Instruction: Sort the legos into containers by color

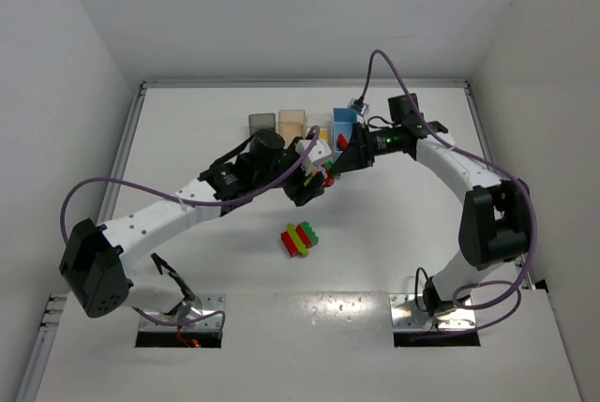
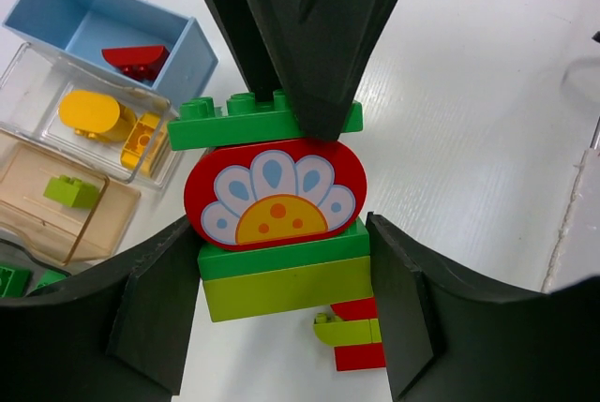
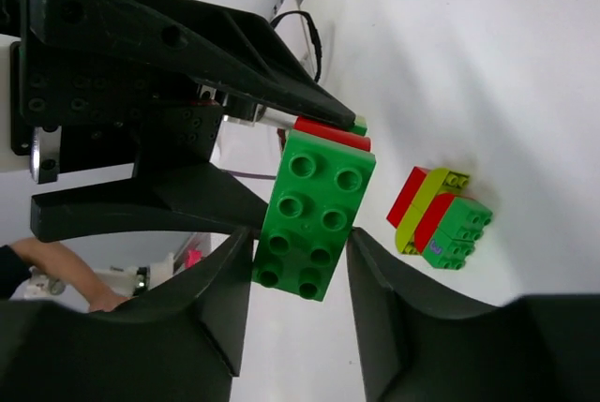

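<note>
A lego stack hangs between my two grippers above the table. In the left wrist view it is a dark green brick [image 2: 211, 126], a red oval piece with a flower print [image 2: 277, 194], another dark green brick and a lime brick [image 2: 281, 290]. My left gripper [image 2: 281, 243] [image 1: 317, 177] is shut on the lower green and lime bricks. My right gripper [image 3: 300, 243] [image 1: 339, 160] is shut on the top dark green brick [image 3: 314, 210]. A second cluster of red, lime and green legos [image 1: 300, 238] [image 3: 436, 219] lies on the table below.
Four bins stand in a row at the back: dark grey [image 1: 262, 123], tan [image 1: 292, 121], clear [image 2: 33, 74] and blue [image 1: 344, 124]. The blue bin [image 2: 56, 8] holds a red piece, the clear one holds yellow pieces, the tan one [image 2: 28, 168] holds a lime brick.
</note>
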Robot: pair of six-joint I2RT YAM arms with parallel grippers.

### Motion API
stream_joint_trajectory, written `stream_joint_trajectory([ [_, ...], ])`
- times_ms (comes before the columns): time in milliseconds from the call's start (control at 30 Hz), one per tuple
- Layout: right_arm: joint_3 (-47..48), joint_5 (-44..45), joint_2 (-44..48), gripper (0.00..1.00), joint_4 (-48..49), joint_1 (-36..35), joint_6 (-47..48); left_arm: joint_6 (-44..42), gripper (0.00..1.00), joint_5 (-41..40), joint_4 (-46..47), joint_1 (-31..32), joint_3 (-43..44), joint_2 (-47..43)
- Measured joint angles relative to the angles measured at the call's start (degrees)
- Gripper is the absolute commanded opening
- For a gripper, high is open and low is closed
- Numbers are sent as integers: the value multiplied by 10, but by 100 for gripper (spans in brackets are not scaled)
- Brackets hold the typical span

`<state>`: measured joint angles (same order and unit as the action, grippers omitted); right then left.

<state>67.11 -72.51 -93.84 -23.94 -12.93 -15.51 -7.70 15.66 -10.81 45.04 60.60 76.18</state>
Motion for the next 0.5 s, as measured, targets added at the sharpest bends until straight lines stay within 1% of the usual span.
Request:
stream_joint_trajectory([
  [33,1,-3,0,32,0,0,-2,0,3,0,1,0,0,0],
  [100,3,-2,-1,22,2,0,-8,-4,3,-2,2,0,0,0],
  [133,4,0,-3,12,1,1,-14,-8,3,-4,2,0,0,0],
  [200,4,3,-8,5,0,2,-22,-13,3,-6,2,0,0,0],
  [300,4,1,-12,0,0,3,-26,-15,3,-8,8,0,-8,0],
  [400,4,0,-12,0,5,7,-23,-15,3,-9,23,0,-41,-12],
  [500,8,-2,-12,0,14,12,-22,-15,3,-9,14,0,-79,-23],
])
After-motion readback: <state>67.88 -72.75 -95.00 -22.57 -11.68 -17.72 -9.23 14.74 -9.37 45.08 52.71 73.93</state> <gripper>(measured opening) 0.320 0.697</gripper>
